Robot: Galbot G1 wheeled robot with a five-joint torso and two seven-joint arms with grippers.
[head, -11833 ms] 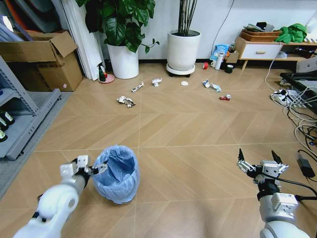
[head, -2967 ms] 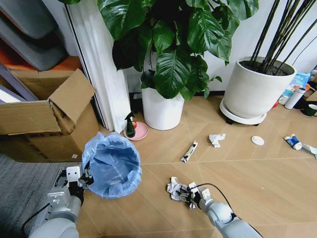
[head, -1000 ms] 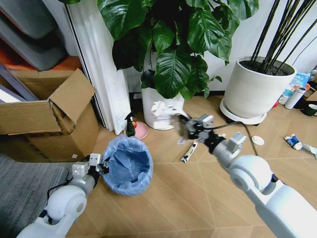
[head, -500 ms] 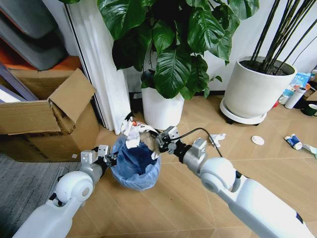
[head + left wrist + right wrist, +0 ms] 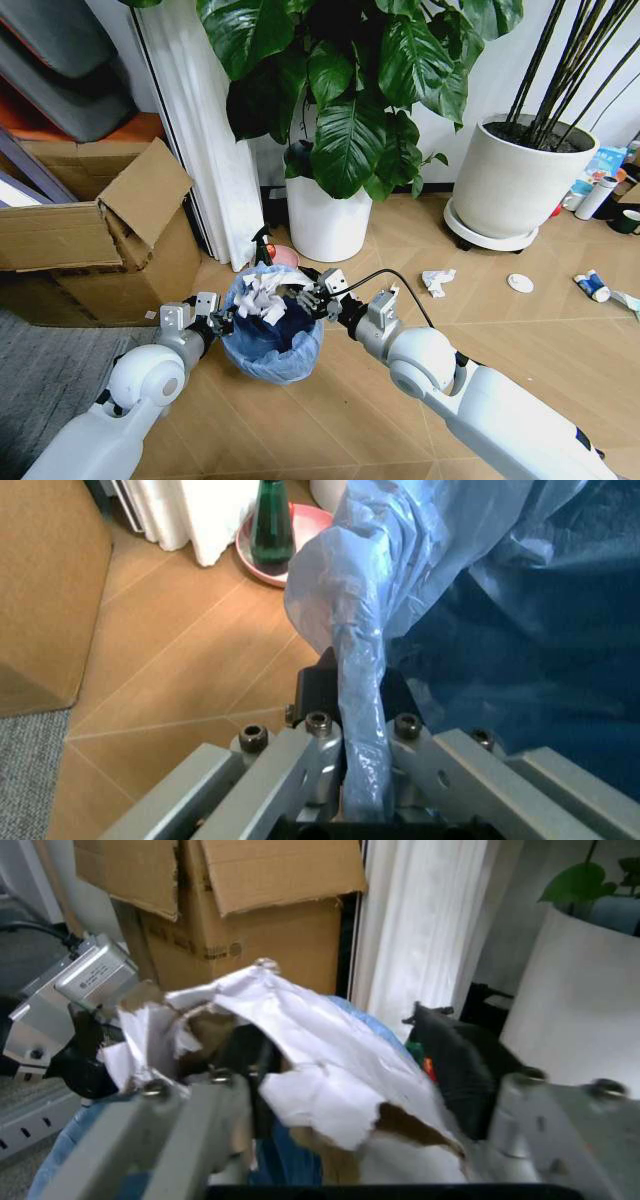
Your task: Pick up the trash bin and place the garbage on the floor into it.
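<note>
**Crumpled paper held over the bin mouth**

Item 1, the trash bin (image 5: 272, 335). We hold it off to our left front, in front of the cardboard box (image 5: 95, 235) and just before the white plant pot (image 5: 328, 220). Our left gripper (image 5: 212, 322) is clamped on the rim and pinches a fold of the light-blue bag (image 5: 360, 675) between its fingers, as the left wrist view shows. We judge this grip serves to keep the mouth turned up and steady under the other arm; whether the bin is clear of the floor we cannot tell.

Item 2, the crumpled white paper (image 5: 262, 295). It sits directly above the bin opening, at rim level, between the fingers of our right gripper (image 5: 308, 297). In the right wrist view the paper (image 5: 300, 1057) lies across the gap between the two fingers; the fingers stand fairly wide, and we cannot tell whether they press the scrap or have let go of it. The position over the mouth suits a drop straight into the bag.

Item 3, the garbage not yet collected. On the floor to our right lie a crumpled wrapper (image 5: 436, 281), a white round disc (image 5: 520, 283) and crushed blue-white packaging (image 5: 592, 287), all well apart from the bin, near the large pot (image 5: 510, 190). We judge the task to be at an early stage.

Item 4, bystanding goods: a green bottle on a pink saucer (image 5: 272, 525) just behind the bin.
</note>
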